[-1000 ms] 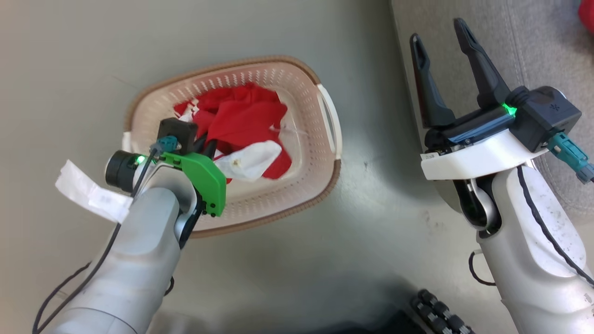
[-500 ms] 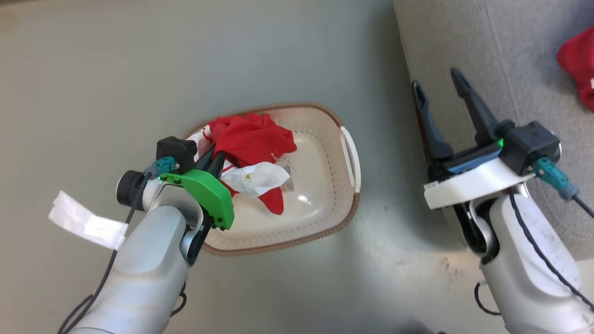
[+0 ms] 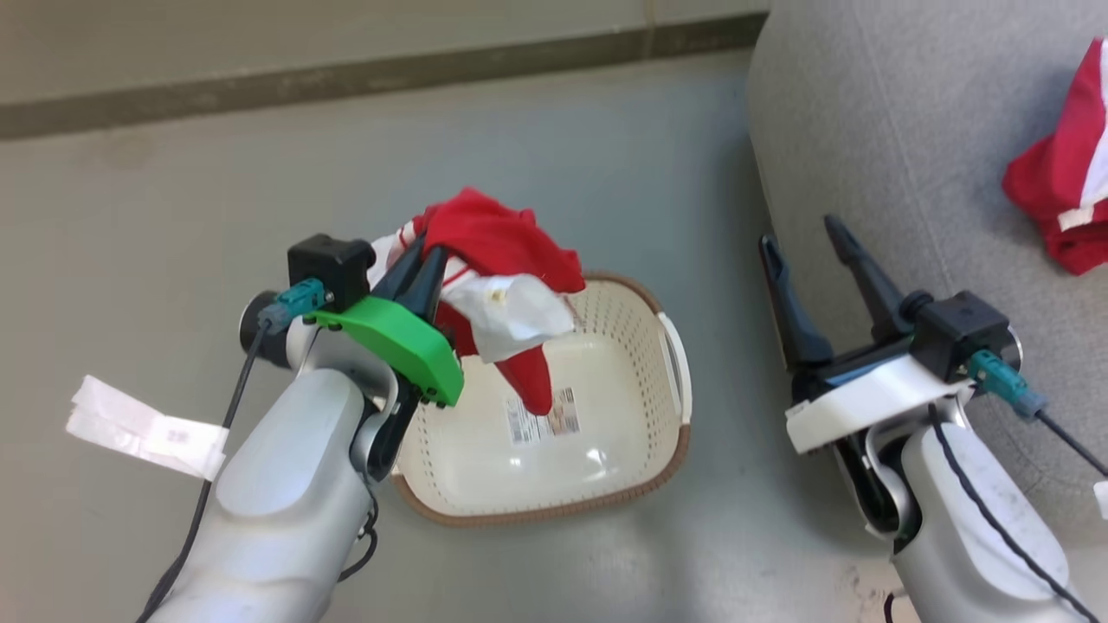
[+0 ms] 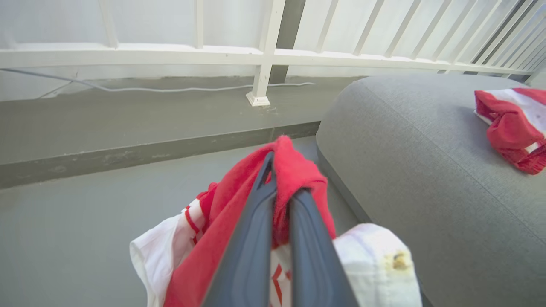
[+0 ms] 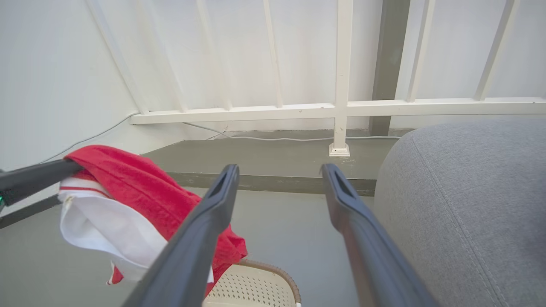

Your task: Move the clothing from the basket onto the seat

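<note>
Left gripper [image 3: 427,260]: I see it clamped on red-and-white fabric jersey [image 3: 502,242] — mid-frame, above cream perforated basket [image 3: 636,346].
Right gripper [image 3: 799,234]: spread, empty.

The basket [image 3: 671,450] is sitting on the floor [image 3: 173,216], left of the seat [image 3: 909,156]. The clothing [image 3: 502,242] is hanging from the left gripper [image 3: 424,260] over the basket's far left corner; another garment [image 3: 1060,208] is lying on the seat

My jaws clamp a red-and-white garment [image 4: 294,170], fabric draped both sides. Grey seat [image 4: 405,170] right of jaws, second red garment [image 4: 507,128] lying on it, far right.
</note>
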You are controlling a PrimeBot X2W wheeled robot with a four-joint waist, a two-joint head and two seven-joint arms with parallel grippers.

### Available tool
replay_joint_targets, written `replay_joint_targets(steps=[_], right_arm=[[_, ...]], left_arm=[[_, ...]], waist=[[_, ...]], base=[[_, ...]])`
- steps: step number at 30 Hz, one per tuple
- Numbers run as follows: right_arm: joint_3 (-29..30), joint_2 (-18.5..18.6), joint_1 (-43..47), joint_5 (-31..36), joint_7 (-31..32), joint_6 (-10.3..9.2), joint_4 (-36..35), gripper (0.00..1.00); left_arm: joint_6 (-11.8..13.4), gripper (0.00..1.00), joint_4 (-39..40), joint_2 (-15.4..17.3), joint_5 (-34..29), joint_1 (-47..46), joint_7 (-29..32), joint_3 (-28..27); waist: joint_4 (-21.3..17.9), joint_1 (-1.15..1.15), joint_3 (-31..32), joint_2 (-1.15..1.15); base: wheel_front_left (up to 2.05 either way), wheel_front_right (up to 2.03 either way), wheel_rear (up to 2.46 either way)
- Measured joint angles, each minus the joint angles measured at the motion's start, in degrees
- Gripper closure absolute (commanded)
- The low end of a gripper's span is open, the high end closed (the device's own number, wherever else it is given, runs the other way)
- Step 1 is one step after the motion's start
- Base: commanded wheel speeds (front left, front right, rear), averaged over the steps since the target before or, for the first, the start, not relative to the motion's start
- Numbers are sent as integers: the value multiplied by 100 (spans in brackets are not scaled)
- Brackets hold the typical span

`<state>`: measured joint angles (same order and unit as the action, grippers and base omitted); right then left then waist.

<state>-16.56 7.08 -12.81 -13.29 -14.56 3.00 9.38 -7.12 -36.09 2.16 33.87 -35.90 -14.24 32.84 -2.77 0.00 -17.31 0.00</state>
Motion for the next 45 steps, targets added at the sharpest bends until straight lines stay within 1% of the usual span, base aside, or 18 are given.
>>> replay_joint_targets(steps=[8, 12, 25, 28, 31, 40, 45], right_arm=[[-52, -26, 254, -53, 51, 1, 92, 0], [-91, -38, 407, -85, 99, 1, 144, 0], [-232, -133, 808, -142, 219, 1, 201, 0], [-238, -141, 905, -144, 260, -1, 196, 0], [-238, -148, 995, -162, 276, -2, 174, 0], [-236, -153, 1112, -201, 311, -9, 57, 0], [-235, -153, 1114, -232, 335, -18, -5, 0]], left_arm=[[1, 100, 673, 0, -101, 259, 0, -186], [2, 100, 1073, 0, -281, 410, -1, -286], [14, 100, 2153, 1, -435, 964, -18, -321], [18, 100, 2336, 2, -456, 1096, -18, -298], [62, 100, 2509, 4, -604, 1196, -18, -279], [193, 100, 2951, 68, -658, 1498, -18, -236], [219, 100, 3140, 84, -664, 1608, -19, -176]], waist=[[45, 0, 437, 0], [53, 0, 665, 0], [22, 0, 1270, 0], [2, 0, 1366, 0], [-11, 0, 1443, 0], [-36, 0, 1555, 0], [-48, 0, 1574, 0]], base=[[0, 0, 0], [0, 0, 0], [0, 0, 0], [0, 0, 0], [0, 0, 0], [0, 0, 0], [0, 0, 0]])
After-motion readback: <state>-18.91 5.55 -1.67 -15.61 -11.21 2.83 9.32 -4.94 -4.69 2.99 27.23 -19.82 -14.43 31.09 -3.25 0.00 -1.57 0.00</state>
